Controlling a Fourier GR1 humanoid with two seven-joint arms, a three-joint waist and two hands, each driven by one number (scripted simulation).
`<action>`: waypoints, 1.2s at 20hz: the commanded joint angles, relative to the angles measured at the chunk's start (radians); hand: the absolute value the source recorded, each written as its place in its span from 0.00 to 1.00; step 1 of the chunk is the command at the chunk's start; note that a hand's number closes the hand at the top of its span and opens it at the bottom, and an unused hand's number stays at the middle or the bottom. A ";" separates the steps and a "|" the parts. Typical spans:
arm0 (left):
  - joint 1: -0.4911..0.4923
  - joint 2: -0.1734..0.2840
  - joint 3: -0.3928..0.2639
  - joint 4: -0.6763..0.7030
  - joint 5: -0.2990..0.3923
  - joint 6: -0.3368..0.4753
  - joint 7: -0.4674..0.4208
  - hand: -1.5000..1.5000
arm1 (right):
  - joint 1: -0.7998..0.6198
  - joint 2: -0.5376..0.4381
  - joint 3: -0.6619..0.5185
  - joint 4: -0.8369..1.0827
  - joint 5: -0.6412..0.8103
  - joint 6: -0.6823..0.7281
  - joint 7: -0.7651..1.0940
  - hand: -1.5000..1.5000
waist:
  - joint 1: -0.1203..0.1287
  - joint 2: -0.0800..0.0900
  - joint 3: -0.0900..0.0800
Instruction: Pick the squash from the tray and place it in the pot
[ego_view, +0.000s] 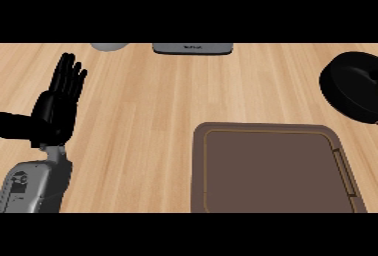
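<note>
A brown rectangular tray (273, 170) lies at the lower right of the wooden counter, and I see nothing on it. The black pot (354, 85) sits at the right edge, partly cut off by the view. No squash shows anywhere. My left hand (55, 107) rests at the left side, fingers straight and pointing up, open and holding nothing. My right hand is out of view.
A grey flat device (192, 48) lies at the counter's far edge in the middle. A pale grey rounded object (109, 46) sits to its left at the far edge. Bare wood (148, 110) lies between my left hand and the tray.
</note>
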 joint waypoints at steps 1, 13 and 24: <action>-0.045 0.033 0.029 0.015 0.020 -0.019 0.037 0.50 | 0.012 -0.036 -0.057 0.066 -0.137 -0.023 -0.195 0.00 | -0.002 0.000 0.000; -0.038 0.000 0.014 0.041 -0.017 0.011 0.000 0.50 | -0.054 0.019 -0.092 -0.045 -0.301 -0.354 -0.311 0.00 | -0.014 -0.006 -0.002; 0.046 0.013 0.034 0.007 0.000 -0.021 -0.015 0.50 | 0.217 0.124 -0.097 -0.494 -0.616 -0.345 -0.518 0.00 | -0.050 -0.021 -0.004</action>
